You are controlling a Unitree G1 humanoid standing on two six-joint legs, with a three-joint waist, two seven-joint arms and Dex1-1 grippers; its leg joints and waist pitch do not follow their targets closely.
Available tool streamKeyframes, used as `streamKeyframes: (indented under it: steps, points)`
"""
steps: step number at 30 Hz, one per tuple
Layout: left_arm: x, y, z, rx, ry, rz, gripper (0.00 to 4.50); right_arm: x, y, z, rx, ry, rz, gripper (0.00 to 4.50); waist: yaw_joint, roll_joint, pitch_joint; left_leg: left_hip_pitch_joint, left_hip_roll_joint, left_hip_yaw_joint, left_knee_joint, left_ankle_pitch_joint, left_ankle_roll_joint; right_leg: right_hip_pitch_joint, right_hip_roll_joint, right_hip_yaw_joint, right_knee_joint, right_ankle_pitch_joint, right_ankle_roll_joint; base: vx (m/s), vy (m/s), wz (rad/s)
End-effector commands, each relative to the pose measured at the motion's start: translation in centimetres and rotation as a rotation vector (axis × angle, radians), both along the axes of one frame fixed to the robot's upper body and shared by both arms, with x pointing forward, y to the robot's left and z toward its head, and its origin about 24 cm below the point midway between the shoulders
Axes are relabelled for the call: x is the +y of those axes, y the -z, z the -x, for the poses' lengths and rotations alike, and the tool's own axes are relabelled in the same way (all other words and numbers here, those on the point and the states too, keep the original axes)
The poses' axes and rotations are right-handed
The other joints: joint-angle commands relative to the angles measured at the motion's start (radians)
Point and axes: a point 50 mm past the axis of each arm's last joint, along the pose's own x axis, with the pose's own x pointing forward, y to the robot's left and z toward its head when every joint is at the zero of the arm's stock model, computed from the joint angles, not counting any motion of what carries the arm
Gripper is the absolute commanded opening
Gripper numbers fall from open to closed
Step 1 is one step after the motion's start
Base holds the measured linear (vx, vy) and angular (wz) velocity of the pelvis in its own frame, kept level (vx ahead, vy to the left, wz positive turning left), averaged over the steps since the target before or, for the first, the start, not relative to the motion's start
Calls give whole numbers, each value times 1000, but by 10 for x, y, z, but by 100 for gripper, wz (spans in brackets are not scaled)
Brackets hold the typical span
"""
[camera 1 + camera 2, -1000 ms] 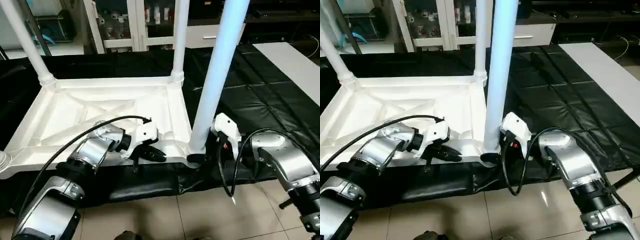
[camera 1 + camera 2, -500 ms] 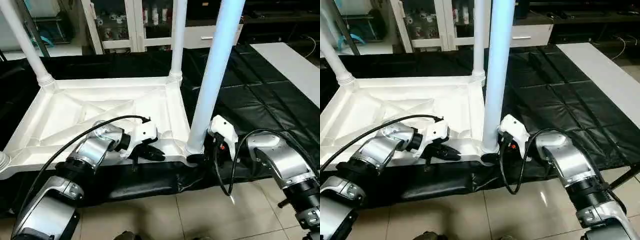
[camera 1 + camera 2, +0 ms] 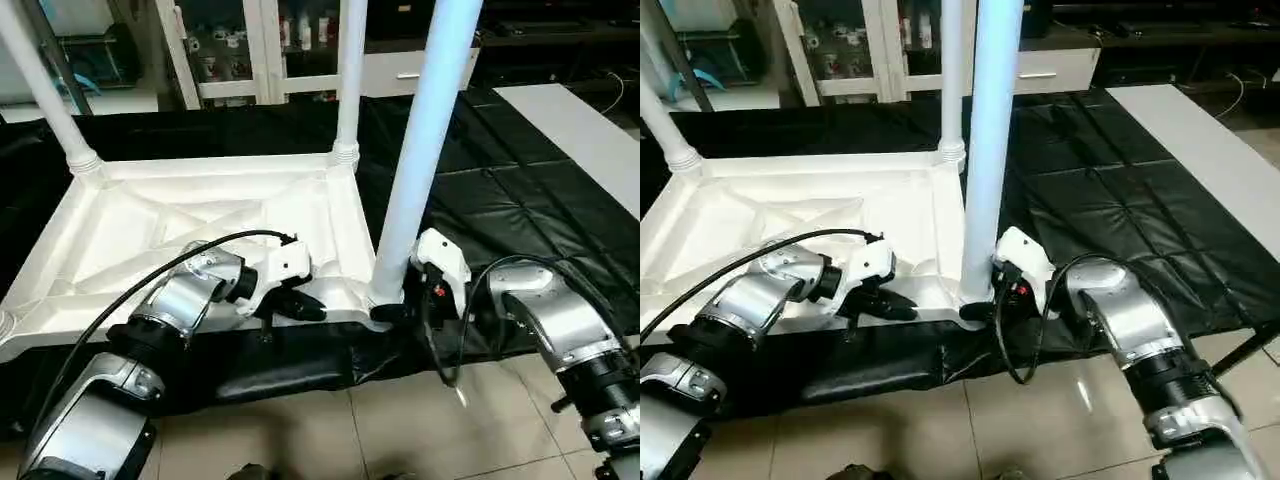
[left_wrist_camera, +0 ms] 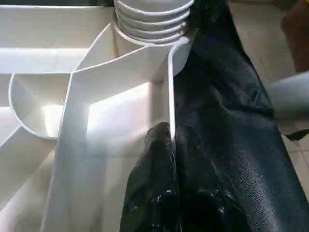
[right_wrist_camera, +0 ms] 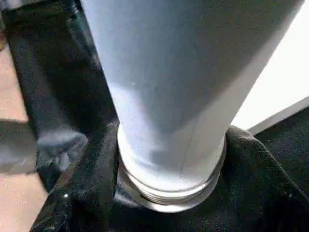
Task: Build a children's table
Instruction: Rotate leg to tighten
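The children's table lies upside down: its white ribbed tabletop (image 3: 150, 225) rests on the black cover. Legs stand up at the far left corner (image 3: 45, 85) and the far right corner (image 3: 349, 70). A third leg (image 3: 415, 170) rises from the near right corner socket. My left gripper (image 3: 305, 308) is shut on the tabletop's thin near rim (image 4: 170, 96), one finger on each side of the wall. My right gripper (image 3: 390, 312) sits against the base of the near right leg (image 5: 178, 96), just above its ringed collar (image 5: 169, 195).
The black-covered work table (image 3: 520, 180) stretches to the right, with a white board (image 3: 590, 130) at its far right. Its near edge drops to a tiled floor (image 3: 330, 430). Cabinets (image 3: 230, 50) stand behind.
The view has shifted slightly. My right gripper has edged in closer to the near right leg's base. My left gripper keeps its hold on the rim.
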Motion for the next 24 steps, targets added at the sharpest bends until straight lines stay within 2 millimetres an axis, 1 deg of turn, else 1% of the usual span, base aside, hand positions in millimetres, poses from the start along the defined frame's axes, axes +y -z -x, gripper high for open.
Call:
streamKeyframes:
  steps: [1, 2, 3, 4, 5, 6, 7, 8, 9, 10, 11, 12, 13, 14, 15, 16, 17, 18, 19, 20, 21, 22, 23, 24]
  points:
    - [-16, 1, -5, -41, -47, 25, 0, 13, 7, -8, -42, 124, -25, 270, -4, -16, -62, 36, 63, -47, -88, -346, -22, 18, -47, 30, -68, -375, -196, 0, 0, 0]
    - [-16, 1, -5, -41, -47, 25, 0, 13, 7, -8, -42, 124, -25, 270, -7, -16, -60, 37, 61, -47, -88, -356, -27, 15, -46, 30, -71, -389, -194, 0, 0, 0]
    - [-22, -1, -11, -64, -112, 66, 0, 18, 12, -12, -46, 214, -47, 270, -10, -16, -61, 39, 60, -50, -88, -374, -38, 14, -47, 29, -73, -417, -184, 0, 0, 0]
    - [-25, -2, -14, -68, -138, 79, 0, 21, 14, -14, -54, 264, -48, 269, -14, -12, -60, 36, 59, -54, -90, -382, -46, 16, -48, 28, -75, -433, -174, 0, 0, 0]
    - [-27, -2, -15, -71, -153, 85, 0, 23, 15, -16, -60, 295, -46, 269, -15, -13, -61, 37, 59, -54, -91, -387, -50, 15, -46, 27, -76, -440, -168, 0, 0, 0]
    - [-29, -2, -19, -94, -191, 77, 0, 27, 17, -20, -67, 364, -50, 269, -20, -15, -62, 34, 58, -57, -93, -396, -55, 16, -45, 26, -75, -439, -161, 0, 0, 0]
    - [-34, -2, -25, -123, -253, 71, 0, 36, 21, -25, -70, 459, -54, 269, -25, -11, -61, 33, 55, -59, -95, -405, -60, 16, -44, 25, -76, -441, -156, 0, 0, 0]
    - [-34, -2, -26, -127, -264, 71, 0, 38, 22, -26, -70, 473, -54, 268, -30, -12, -61, 35, 54, -59, -94, -415, -64, 12, -45, 25, -78, -447, -156, 0, 0, 0]
    - [-38, -3, -32, -144, -339, 77, 0, 49, 24, -31, -67, 560, -62, 268, -36, -15, -62, 38, 52, -62, -93, -437, -63, 12, -44, 24, -82, -458, -152, 0, 0, 0]
    - [-38, -3, -32, -144, -339, 77, 0, 49, 24, -31, -67, 560, -62, 268, -39, -9, -62, 41, 52, -62, -91, -440, -65, 7, -45, 26, -81, -456, -157, 0, 0, 0]
    - [-41, -4, -36, -175, -394, 69, 0, 59, 26, -37, -68, 626, -49, 268, -43, -10, -62, 41, 50, -63, -91, -453, -63, 8, -45, 25, -85, -461, -156, 0, 0, 0]
    - [-42, -5, -39, -194, -428, 63, 0, 65, 27, -40, -69, 671, -42, 268, -51, -6, -62, 39, 49, -64, -92, -454, -65, 5, -43, 25, -83, -452, -160, 0, 0, 0]
    - [-45, -6, -44, -224, -473, 60, 0, 76, 28, -44, -73, 728, -33, 267, -58, -8, -64, 38, 47, -65, -91, -459, -66, 8, -42, 24, -83, -442, -162, 0, 0, 0]
    - [-45, -7, -44, -227, -476, 61, 0, 77, 28, -44, -74, 731, -32, 267, -61, -9, -63, 37, 48, -65, -92, -458, -63, 8, -42, 24, -84, -435, -162, 0, 0, 0]
    - [-48, -8, -47, -239, -503, 66, 0, 89, 28, -47, -79, 771, -30, 267, -63, -7, -65, 39, 46, -63, -89, -452, -57, 6, -44, 26, -85, -418, -171, 0, 0, 0]
    - [-48, -8, -47, -239, -503, 67, 0, 89, 28, -47, -79, 771, -30, 267, -62, -7, -64, 38, 47, -63, -90, -450, -55, 7, -44, 26, -85, -411, -174, 0, 0, 0]
    - [-48, -8, -47, -238, -505, 67, 0, 93, 27, -48, -83, 778, -30, 267, -60, -7, -66, 36, 47, -62, -90, -434, -46, 12, -44, 25, -82, -383, -180, 0, 0, 0]
    - [-49, -8, -48, -243, -506, 65, 0, 99, 25, -49, -93, 780, -45, 267, -59, -6, -68, 34, 48, -59, -90, -405, -35, 14, -41, 27, -76, -323, -194, 0, 0, 0]
    - [-49, -8, -48, -246, -508, 64, 0, 101, 24, -50, -97, 783, -50, 267, -59, -6, -70, 34, 49, -58, -89, -394, -32, 16, -42, 27, -73, -301, -201, 0, 0, 0]
    - [-49, -8, -48, -249, -511, 63, 0, 103, 24, -50, -101, 786, -55, 267, -59, -6, -69, 33, 49, -57, -90, -386, -28, 17, -41, 27, -71, -284, -207, 0, 0, 0]
    - [-48, -8, -49, -250, -510, 61, 0, 108, 20, -51, -100, 764, -99, 267, -58, -26, -70, 30, 49, -52, -89, -365, -12, 21, -41, 26, -71, -262, -215, 0, 0, 0]
    - [-47, -8, -49, -250, -510, 60, 0, 109, 19, -52, -100, 758, -114, 267, -54, -20, -72, 29, 49, -54, -86, -348, -4, 24, -47, 28, -65, -254, -220, 0, 0, 0]
    - [-45, -7, -49, -253, -504, 54, 0, 111, 16, -52, -105, 737, -147, 267, -52, -17, -71, 29, 50, -52, -85, -322, 10, 24, -47, 29, -66, -239, -227, 0, 0, 0]
    - [-42, -6, -49, -258, -504, 46, 0, 112, 10, -54, -117, 702, -204, 267, -50, -18, -72, 28, 51, -50, -83, -299, 28, 27, -47, 28, -64, -220, -233, 0, 0, 0]
